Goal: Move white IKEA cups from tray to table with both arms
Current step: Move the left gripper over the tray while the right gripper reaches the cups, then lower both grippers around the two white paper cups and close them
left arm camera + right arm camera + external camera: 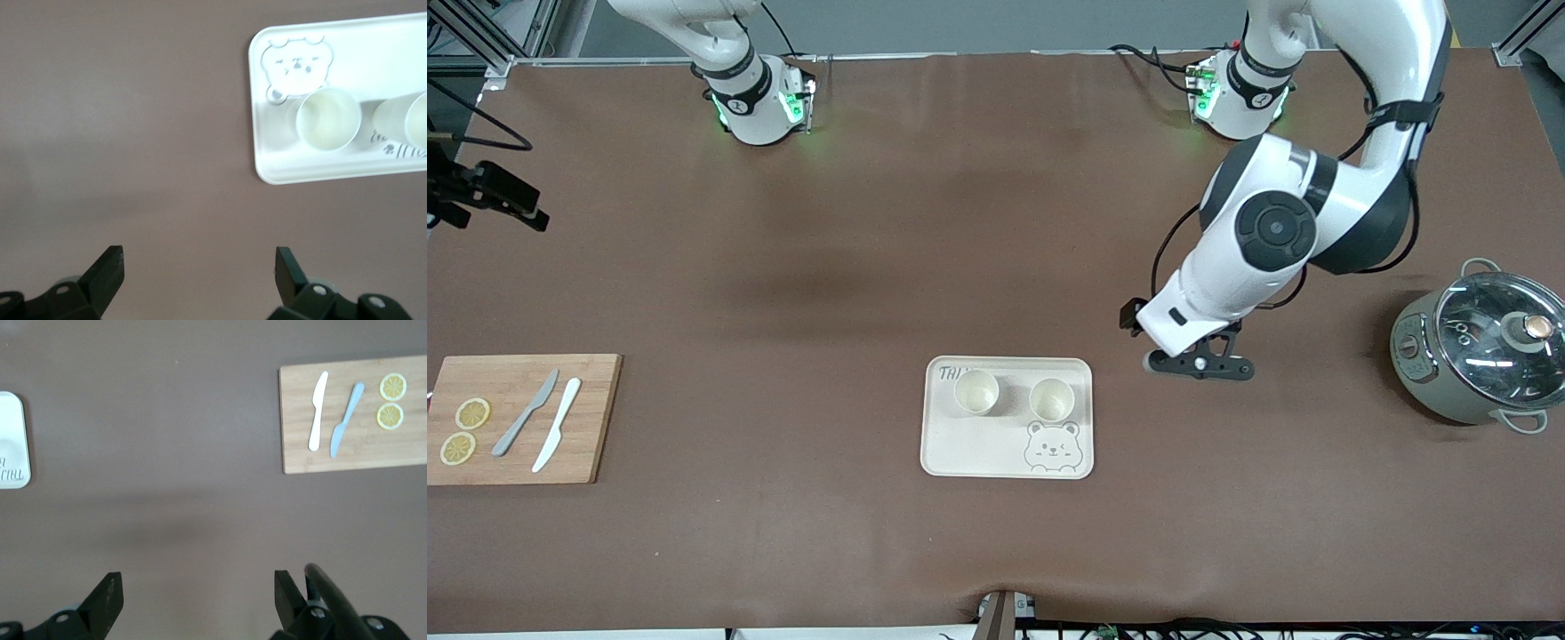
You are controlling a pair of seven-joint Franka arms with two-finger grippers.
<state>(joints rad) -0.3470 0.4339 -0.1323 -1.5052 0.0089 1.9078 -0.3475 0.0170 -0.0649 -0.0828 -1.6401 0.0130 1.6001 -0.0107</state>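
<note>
Two white IKEA cups (976, 392) (1051, 400) stand upright side by side on the cream bear tray (996, 449), on the part of it farther from the front camera. Both also show in the left wrist view, one whole (327, 120) and one cut by the frame edge (403, 120), on the tray (373, 60). My left gripper (1199, 366) is open and empty, well above the bare table beside the tray, toward the left arm's end; its own view shows it (199, 263) over brown mat. My right gripper (198, 587) is open and empty, high over the mat between tray and cutting board, and shows at the left edge of the front view.
A bamboo cutting board (591, 418) with two knives and two lemon slices lies at the right arm's end; it also shows in the right wrist view (353, 457). A grey-green pot (1476, 356) with a glass lid stands at the left arm's end. The tray's corner (10, 440) shows in the right wrist view.
</note>
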